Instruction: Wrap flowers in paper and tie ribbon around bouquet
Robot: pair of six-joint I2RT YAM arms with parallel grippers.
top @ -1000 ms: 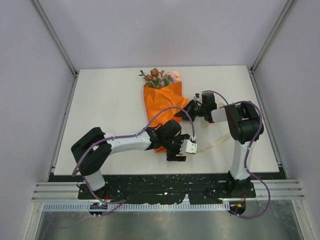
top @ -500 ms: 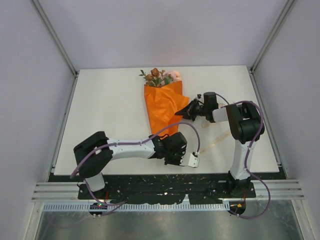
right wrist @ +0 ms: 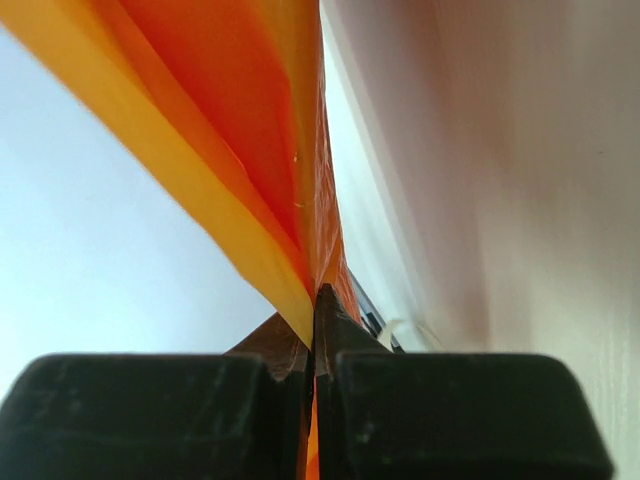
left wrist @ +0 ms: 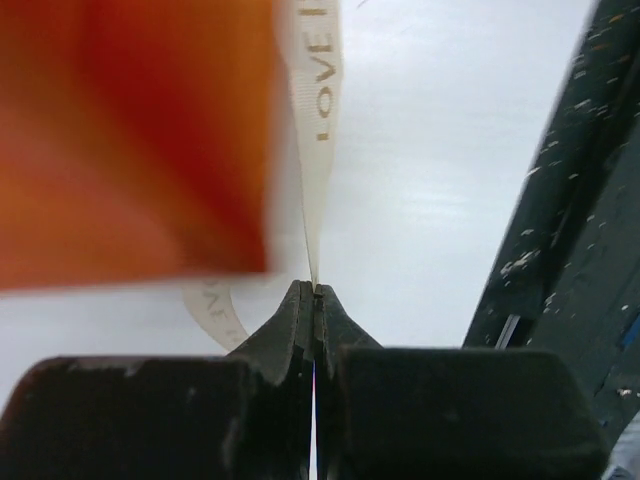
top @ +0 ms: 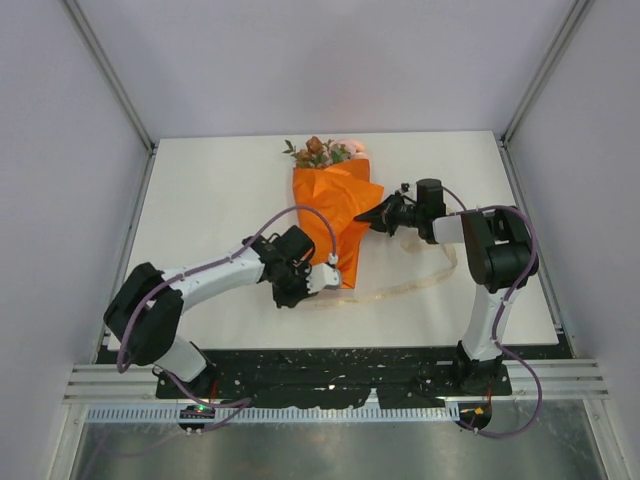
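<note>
Ribbon (left wrist: pixel 318 120) now tight between left fingers (left wrist: pixel 288 332), leftward.

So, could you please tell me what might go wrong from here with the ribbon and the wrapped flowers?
The left gripper pinches the narrow cream-white fabric ribbon only at its very fingertips, so a pull could slip it free. The right gripper clamps just an edge of the thin bright orange paper; tugging may tear or unfold it.
</note>
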